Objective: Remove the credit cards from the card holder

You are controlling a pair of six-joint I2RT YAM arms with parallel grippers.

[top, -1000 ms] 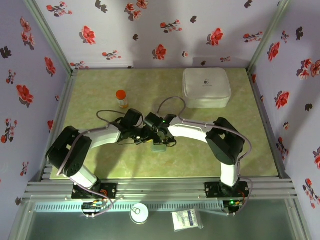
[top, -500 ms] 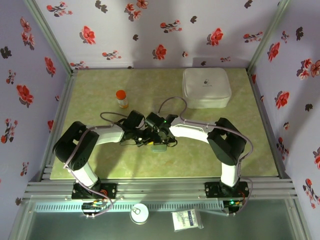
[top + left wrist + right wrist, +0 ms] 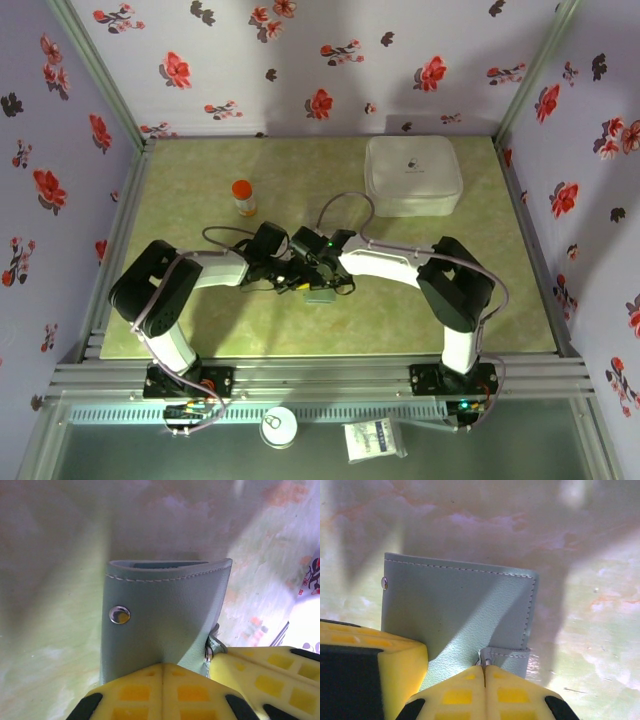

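From above, I see the card holder [image 3: 319,294] mid-table [image 3: 200,180], nearer the front edge. On the left wrist view, my left gripper [image 3: 163,674] is clamped on the holder's edge. On the right wrist view, my right gripper [image 3: 484,674] is pinching its tab [image 3: 506,655].

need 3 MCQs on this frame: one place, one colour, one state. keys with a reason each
1. Where does the case sit on the table?
A far right
B near left
C centre

2. What colour is the cap of the bottle?
A blue
B orange
C black

3. How do the left pincer and right pincer stand at the holder?
A both open above it
B one shut, one open
C both shut on it

Key:
1 A, the top view has it by the back right corner.
2 B, the cap reads orange in the top view.
3 C, each wrist view shows its pincer closed on the holder.
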